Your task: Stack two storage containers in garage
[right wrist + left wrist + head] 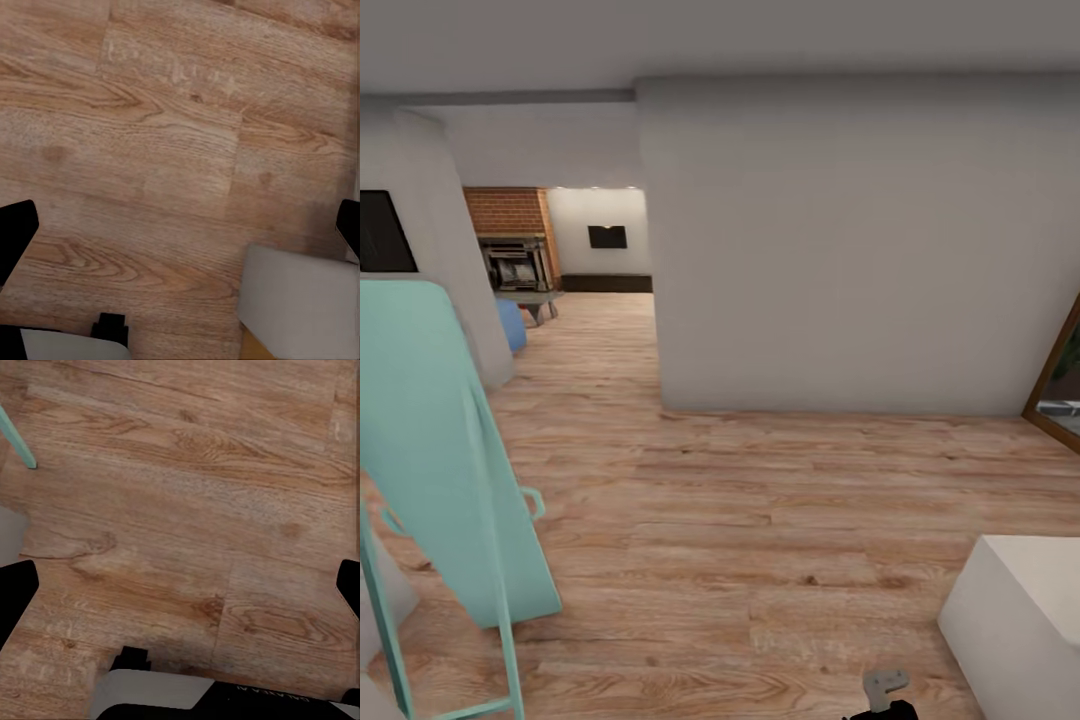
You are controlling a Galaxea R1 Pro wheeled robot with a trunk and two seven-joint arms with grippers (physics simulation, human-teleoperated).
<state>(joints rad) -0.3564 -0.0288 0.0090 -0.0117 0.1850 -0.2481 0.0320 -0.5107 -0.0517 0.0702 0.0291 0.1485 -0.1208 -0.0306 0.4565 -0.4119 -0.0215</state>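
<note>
Wood-plank floor (760, 540), one turquoise board (440, 450) — one brick fireplace (510, 235); white wall (840, 250)

Black fingers (16, 598); white-grey body shell (161, 690), faint lettering on black part.

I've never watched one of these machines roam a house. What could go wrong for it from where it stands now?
It could clip the turquoise folding frame leaning close on its left as it rolls forward. The white block sits close on its right, so a turn that way might bump it. The passage toward the brick fireplace runs between a pillar and the big white wall, so a poor line could scrape a corner. No red bins are in sight yet.
</note>
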